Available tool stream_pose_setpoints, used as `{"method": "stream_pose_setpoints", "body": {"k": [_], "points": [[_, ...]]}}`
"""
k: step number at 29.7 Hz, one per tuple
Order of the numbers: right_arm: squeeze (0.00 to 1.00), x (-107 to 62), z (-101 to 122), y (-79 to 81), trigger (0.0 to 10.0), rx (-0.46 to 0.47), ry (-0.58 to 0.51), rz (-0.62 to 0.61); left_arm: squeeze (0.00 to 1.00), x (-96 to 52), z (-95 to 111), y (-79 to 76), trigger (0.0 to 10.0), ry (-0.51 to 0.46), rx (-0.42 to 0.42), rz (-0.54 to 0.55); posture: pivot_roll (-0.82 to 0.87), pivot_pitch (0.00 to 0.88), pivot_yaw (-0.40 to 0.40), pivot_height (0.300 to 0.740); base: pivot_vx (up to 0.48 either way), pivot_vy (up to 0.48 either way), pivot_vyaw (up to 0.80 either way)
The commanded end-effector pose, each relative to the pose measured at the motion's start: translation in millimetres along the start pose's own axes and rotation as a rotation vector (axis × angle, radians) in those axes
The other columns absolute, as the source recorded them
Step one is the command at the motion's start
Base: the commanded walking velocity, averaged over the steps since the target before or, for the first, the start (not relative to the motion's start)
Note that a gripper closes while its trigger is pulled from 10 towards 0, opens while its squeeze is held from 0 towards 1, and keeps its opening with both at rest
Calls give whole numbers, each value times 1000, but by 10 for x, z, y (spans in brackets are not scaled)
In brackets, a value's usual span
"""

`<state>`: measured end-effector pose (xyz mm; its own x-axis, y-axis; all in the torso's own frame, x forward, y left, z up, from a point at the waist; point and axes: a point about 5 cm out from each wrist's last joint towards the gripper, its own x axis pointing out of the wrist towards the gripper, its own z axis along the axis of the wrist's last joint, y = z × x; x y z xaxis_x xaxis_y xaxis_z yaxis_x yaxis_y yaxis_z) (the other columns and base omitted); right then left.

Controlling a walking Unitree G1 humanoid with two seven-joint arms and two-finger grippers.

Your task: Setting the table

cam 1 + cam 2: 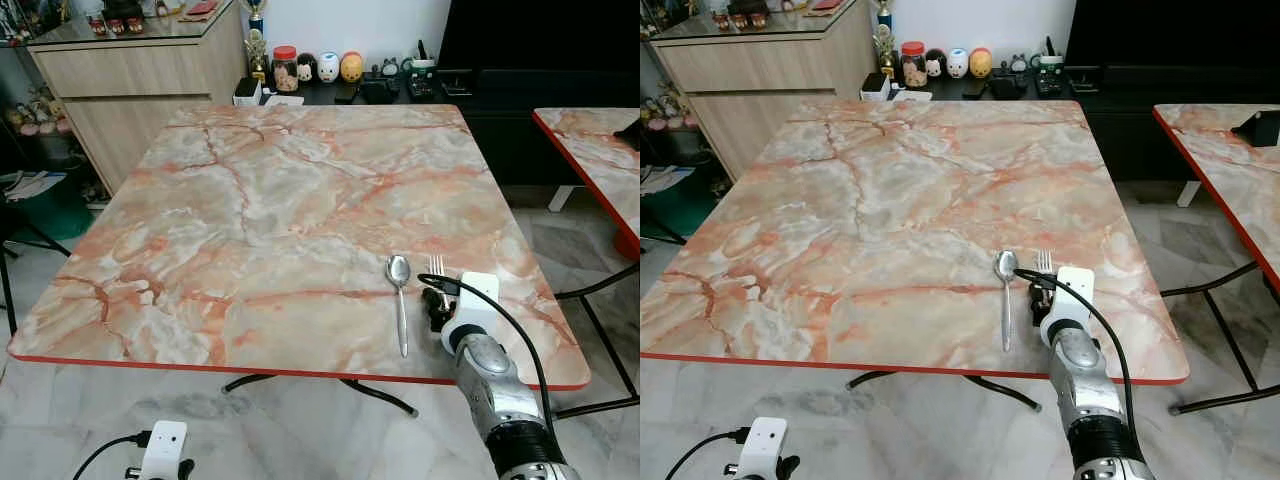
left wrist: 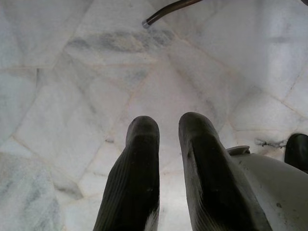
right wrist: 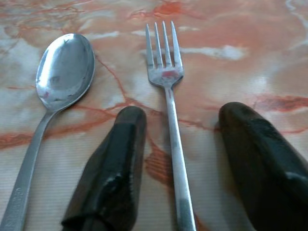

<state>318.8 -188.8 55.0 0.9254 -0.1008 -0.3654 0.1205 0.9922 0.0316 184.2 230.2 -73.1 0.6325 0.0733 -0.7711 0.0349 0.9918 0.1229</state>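
Spoon [image 3: 62, 72] beside fork [image 3: 166, 77], flat

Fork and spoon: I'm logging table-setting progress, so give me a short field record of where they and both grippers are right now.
surface: marble-pattern table
spoon: lying flat near the table's front edge, bowl pointing away from the robot
fork: flat on the table, right of the spoon, tines pointing away
right gripper: open, fingers either side of the fork handle, not closed on it
left gripper: hanging low over the tiled floor, holding nothing
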Motion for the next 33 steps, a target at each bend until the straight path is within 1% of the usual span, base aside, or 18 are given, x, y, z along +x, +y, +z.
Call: {"method": "stream_pose_setpoints", "body": {"k": [1, 4, 7, 14, 17, 24, 33], "points": [[0, -8, -123, 32, 0, 6, 61, 9, 0, -11, -62, -9, 10000, 28, 4, -6, 74, 0, 23, 740, 0, 0, 0], [0, -14, -127, 27, 0, 5, 57, 6, 0, -12, -71, -21, 10000, 30, 2, -10, 74, 0, 23, 740, 0, 0, 0], [0, -18, -120, 27, 0, -24, 50, 11, 0, -15, -87, -27, 10000, 36, 1, -13, 74, 0, 23, 740, 0, 0, 0], [0, -18, -114, 27, 0, -23, 51, 10, 0, -10, -76, -42, 10000, 35, -4, -19, 78, 0, 22, 740, 0, 0, 0], [0, -15, -113, 34, 0, -44, 54, 10, 0, -8, -70, -41, 10000, 34, -5, -20, 77, 0, 23, 740, 0, 0, 0], [0, -7, -62, 5, 0, -40, 36, -3, 0, -16, -106, -48, 10000, 46, -2, -24, 73, 0, 23, 740, 0, 0, 0], [0, -7, -53, -12, 0, -37, 28, -28, 0, -10, -86, -72, 10000, 38, 9, -40, 77, 0, 22, 740, 0, 0, 0]]}}
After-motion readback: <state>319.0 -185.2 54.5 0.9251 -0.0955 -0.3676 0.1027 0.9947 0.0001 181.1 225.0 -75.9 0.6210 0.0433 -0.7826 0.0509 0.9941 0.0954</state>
